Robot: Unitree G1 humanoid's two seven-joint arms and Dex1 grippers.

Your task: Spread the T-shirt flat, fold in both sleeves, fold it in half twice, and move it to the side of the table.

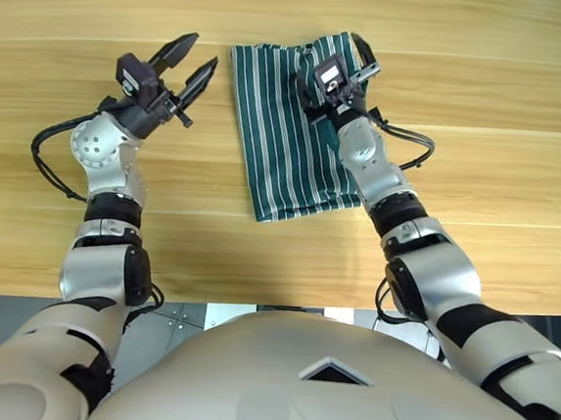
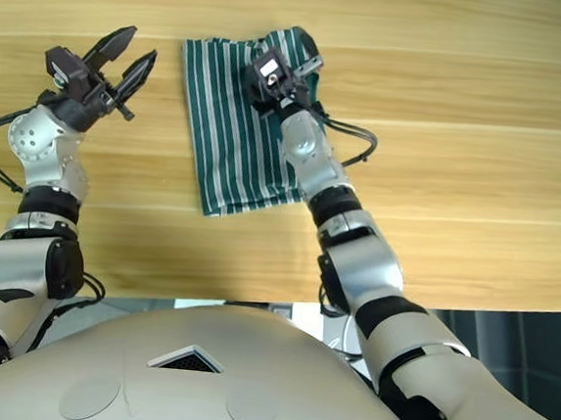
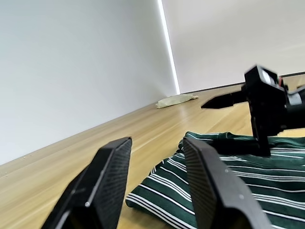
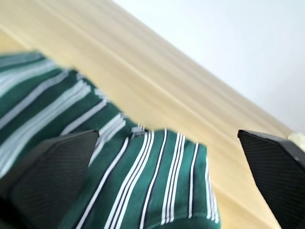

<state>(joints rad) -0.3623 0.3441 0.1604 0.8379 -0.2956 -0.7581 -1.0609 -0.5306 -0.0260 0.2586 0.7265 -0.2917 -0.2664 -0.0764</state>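
Right pincer (image 1: 364, 58) hangs wide over the far edge of the folded T-shirt (image 1: 277, 141); limp, light cloth, likely best pinched at corners.

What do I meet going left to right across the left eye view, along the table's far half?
Left gripper, open above bare wood → folded striped T-shirt → right gripper, open over the shirt's far right corner → bare table.

Wooden table (image 1: 486, 110), white walls (image 3: 71, 71), maybe corner light-strip (image 3: 167, 47)
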